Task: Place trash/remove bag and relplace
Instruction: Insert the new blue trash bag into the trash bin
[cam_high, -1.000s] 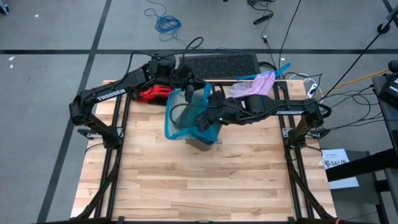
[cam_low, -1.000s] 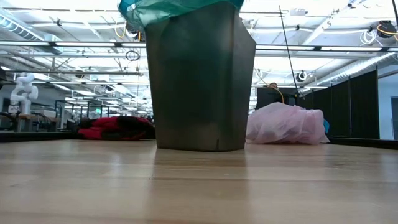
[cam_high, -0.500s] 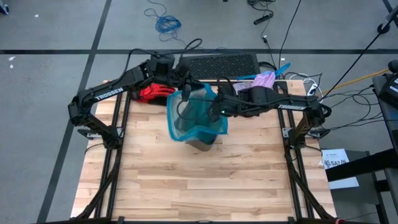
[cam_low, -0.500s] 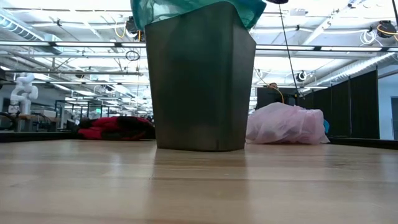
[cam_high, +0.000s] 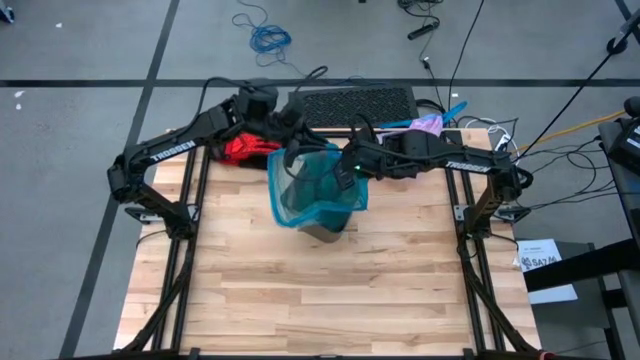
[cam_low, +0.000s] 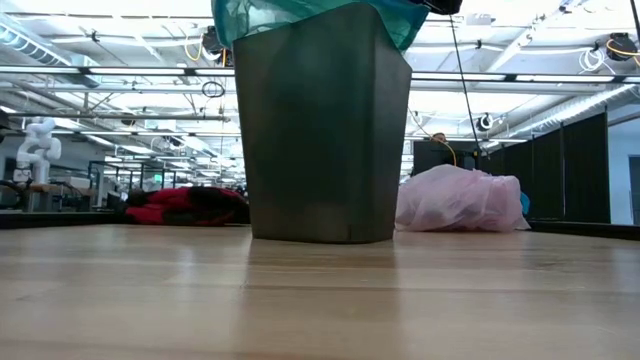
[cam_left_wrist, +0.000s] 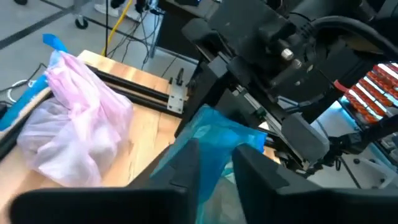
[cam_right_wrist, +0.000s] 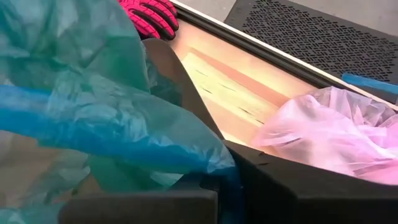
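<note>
We see the left pincer (cam_left_wrist: 214, 168) opening around the teal bag's (cam_high: 318, 190) rim at frame center; the right pincer (cam_right_wrist: 227, 180) seems clamped on its opposite edge, over the bin (cam_low: 322, 130).

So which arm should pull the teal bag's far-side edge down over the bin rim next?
Probably the right. Its end effector is shut on the teal bag at the bin's far right corner. The left end effector is opening at the far left edge.
</note>
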